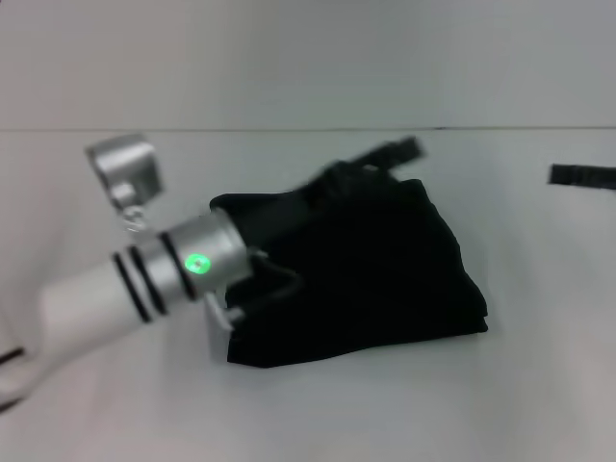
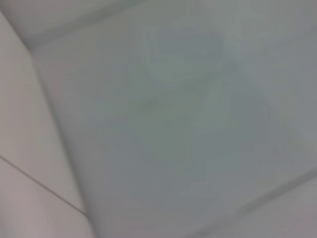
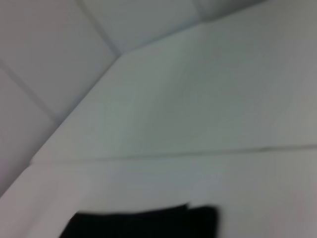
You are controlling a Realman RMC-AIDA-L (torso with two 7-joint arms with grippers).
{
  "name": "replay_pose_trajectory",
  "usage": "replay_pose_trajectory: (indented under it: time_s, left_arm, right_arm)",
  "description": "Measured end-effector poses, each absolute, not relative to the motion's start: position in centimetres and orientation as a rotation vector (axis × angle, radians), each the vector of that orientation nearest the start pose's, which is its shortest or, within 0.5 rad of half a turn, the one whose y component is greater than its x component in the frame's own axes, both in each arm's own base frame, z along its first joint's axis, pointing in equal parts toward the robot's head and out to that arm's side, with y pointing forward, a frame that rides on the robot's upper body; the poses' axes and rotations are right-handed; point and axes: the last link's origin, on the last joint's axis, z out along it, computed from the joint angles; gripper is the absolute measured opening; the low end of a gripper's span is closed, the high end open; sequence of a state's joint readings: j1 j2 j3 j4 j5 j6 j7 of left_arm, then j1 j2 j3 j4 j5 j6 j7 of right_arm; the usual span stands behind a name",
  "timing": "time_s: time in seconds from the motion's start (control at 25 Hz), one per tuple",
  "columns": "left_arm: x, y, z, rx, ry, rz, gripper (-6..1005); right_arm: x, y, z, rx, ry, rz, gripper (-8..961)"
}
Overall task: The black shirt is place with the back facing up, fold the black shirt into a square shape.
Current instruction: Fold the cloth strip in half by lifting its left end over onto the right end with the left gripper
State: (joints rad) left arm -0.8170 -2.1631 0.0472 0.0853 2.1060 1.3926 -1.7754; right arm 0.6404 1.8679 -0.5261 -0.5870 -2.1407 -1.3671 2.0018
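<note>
Left arm [image 1: 144, 279] fills the near-left of the head view, white sleeve with black bands, silver wrist and green light, reaching over the left edge of the black shirt [image 1: 375, 279]. Left pincer [image 1: 279, 279] is over the shirt's far edge, well above the desk; it's not gripping cloth, but can't tell whether it's open, black on black. Shirt lies mid-desk as a folded, roughly rectangular bundle, far edge rumpled, no lettering showing. White desk [image 1: 539, 385] all around it. Black right pincer is above the desk far right, well apart from the shirt. Right wrist view shows only a dark shirt edge [image 3: 143, 224] on the desk; right pincer visible only in the head view. Left wrist view shows just pale blurred surface.
</note>
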Motion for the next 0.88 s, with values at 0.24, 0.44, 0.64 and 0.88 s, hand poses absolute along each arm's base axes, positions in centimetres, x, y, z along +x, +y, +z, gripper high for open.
replay_pose_trajectory:
  time_s: [0.24,0.44,0.64,0.88]
  left_arm:
    - [-21.4,38.1,-4.4,-2.136,-1.551,-1.336,848]
    - [-24.4,38.3,-1.2,-2.156,-1.382,-1.202,949]
    - [-25.8,37.1,0.8,-2.309,-1.125,-1.057,961]
    - [-26.0,36.3,1.3,-2.427,-0.957,-0.957,945]
  right_arm:
    - [27.0,40.6,6.0,-2.358,1.466,0.541,889]
    - [25.4,41.5,2.5,-2.367,1.532,0.474,885]
    - [25.0,42.0,-0.2,-2.327,1.575,0.397,882]
    - [24.6,42.1,-2.1,-2.297,1.590,0.381,850]
